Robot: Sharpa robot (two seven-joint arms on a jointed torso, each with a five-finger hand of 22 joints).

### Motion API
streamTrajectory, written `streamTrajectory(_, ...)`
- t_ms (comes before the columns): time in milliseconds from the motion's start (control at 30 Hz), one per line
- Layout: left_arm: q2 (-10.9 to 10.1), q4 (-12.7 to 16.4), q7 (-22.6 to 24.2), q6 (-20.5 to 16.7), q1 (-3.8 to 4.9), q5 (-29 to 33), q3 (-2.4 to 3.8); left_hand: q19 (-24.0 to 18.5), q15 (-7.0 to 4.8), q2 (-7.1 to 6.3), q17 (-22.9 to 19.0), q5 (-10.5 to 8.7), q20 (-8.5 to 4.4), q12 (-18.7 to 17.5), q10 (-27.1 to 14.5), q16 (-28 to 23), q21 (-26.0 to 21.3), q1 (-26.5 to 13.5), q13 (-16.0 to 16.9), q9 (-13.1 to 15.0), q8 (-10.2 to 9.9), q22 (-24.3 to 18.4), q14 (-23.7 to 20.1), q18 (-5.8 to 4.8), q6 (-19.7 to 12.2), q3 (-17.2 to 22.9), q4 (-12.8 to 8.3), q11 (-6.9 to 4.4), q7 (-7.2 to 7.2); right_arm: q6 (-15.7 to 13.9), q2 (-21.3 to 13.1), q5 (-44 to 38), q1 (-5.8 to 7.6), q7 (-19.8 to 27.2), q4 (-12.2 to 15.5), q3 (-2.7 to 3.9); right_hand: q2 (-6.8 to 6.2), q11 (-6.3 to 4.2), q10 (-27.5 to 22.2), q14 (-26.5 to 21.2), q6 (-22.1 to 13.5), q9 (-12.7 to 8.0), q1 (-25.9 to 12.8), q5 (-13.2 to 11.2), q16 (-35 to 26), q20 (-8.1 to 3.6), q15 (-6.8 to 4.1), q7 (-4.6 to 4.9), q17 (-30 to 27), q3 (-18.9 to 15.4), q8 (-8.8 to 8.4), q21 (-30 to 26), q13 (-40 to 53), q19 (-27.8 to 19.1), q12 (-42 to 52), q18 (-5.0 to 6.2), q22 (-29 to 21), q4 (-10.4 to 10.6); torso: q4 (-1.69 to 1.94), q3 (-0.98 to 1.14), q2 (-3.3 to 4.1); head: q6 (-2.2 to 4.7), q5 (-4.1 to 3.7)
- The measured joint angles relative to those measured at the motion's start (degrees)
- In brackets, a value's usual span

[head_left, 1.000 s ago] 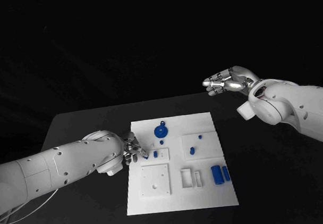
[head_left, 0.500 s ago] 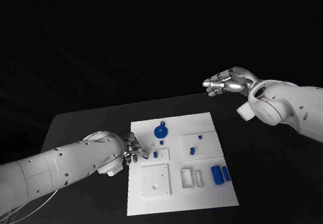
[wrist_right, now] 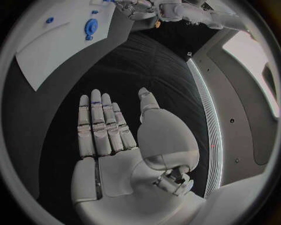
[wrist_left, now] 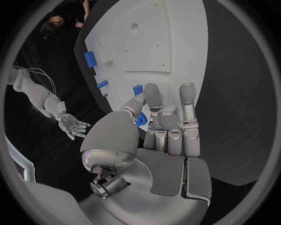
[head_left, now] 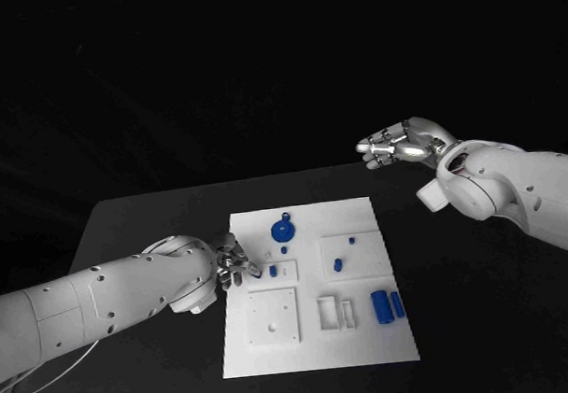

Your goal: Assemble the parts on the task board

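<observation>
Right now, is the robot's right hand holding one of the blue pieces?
No, the right hand is flat and open with nothing in it, raised away from the task board.

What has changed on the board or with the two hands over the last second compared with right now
Almost nothing. The left hand is at the same spot at the task board's left edge, pinching a small blue part between thumb and finger; only its forearm looks slightly shifted. The right hand hangs raised beyond the board's far right corner, fingers apart, holding nothing, as before. The blue parts on the board lie where they were.
</observation>
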Motion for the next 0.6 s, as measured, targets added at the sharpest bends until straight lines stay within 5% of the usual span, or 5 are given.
streamTrajectory(600, 0.0, 0.2, -0.1, -1.0, -0.30, 0.1, 0.01, -0.3, 0.02, 0.49, 0.3, 0.45, 0.08, 0.0, 0.0, 0.3, 0.4, -1.8, 0.2, 0.2, -0.1, 0.0, 0.0, 0.00, 0.0, 0.8, -1.1, 0.00, 0.00, 0.0, -0.1, 0.0, -0.01, 0.0, 0.0, 0.00, 0.00, 0.00, 0.0, 0.0, 0.0, 0.0, 0.0, 0.0, 0.0, 0.00, 0.00, 0.00, 0.0, 0.0, 0.00, 0.0, 0.0, 0.0, 0.0, 0.00, 0.0, 0.0, -0.08, 0.04, 0.01, -0.13, -0.19)
